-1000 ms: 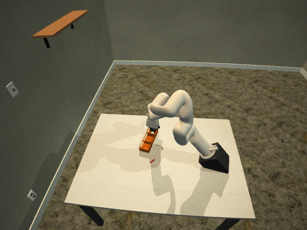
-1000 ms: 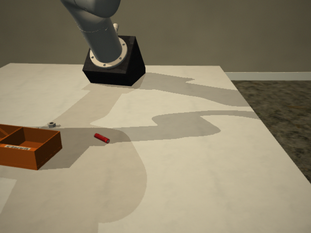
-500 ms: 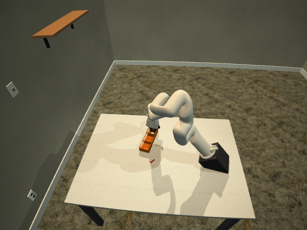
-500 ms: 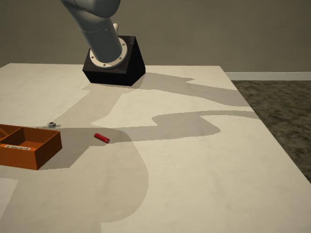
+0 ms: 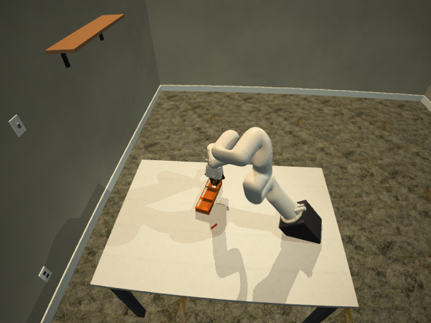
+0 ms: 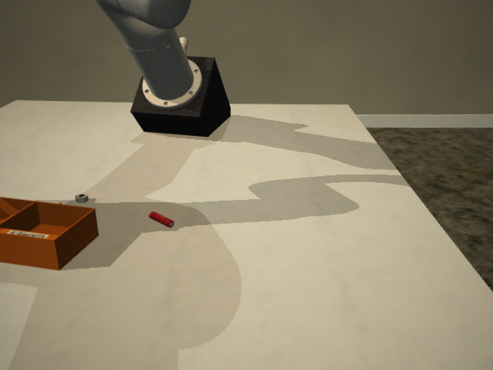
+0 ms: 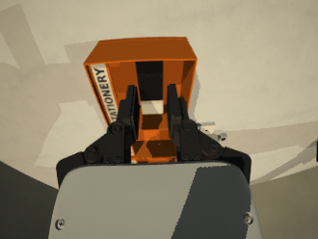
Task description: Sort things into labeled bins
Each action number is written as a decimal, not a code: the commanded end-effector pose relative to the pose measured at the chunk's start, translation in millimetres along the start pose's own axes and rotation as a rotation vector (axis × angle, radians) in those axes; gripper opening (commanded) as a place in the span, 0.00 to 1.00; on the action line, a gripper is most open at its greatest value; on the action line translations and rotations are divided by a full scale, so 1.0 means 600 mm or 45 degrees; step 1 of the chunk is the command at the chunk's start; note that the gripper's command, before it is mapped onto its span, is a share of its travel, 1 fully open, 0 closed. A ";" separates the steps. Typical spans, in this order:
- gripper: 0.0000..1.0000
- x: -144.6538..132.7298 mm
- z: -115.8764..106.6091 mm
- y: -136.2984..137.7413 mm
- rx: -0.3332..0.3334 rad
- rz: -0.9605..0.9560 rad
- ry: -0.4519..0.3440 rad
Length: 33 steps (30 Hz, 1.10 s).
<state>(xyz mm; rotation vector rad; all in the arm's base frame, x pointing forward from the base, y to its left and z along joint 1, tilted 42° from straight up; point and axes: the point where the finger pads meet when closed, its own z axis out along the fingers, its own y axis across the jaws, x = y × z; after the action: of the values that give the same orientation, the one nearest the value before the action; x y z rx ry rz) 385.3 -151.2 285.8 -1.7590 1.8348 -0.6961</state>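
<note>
You're in a plain domestic-looking room; grey walls [image 5: 278, 41] meet behind the gripper [image 5: 215, 180]; a wooden shelf [image 5: 83, 32] hangs high to its side with a light switch [image 5: 17, 124] and socket [image 5: 45, 274] lower; mottled carpet [image 5: 348, 139] and pale skirting [image 5: 289, 91] surround the white table [image 5: 174, 271] under it.
</note>
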 end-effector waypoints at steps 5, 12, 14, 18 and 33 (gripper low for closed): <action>0.29 0.001 -0.019 -0.002 0.004 -0.001 0.002; 0.29 0.000 -0.031 -0.002 0.004 -0.001 0.002; 0.29 0.000 -0.047 -0.002 0.004 -0.001 0.002; 0.29 0.000 -0.051 -0.002 0.004 -0.001 0.002; 0.23 -0.119 -0.053 0.036 0.003 -0.506 -0.001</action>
<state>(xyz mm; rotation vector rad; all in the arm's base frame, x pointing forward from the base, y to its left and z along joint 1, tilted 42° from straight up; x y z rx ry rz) 357.3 -105.2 298.1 -2.0347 1.6010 -0.7857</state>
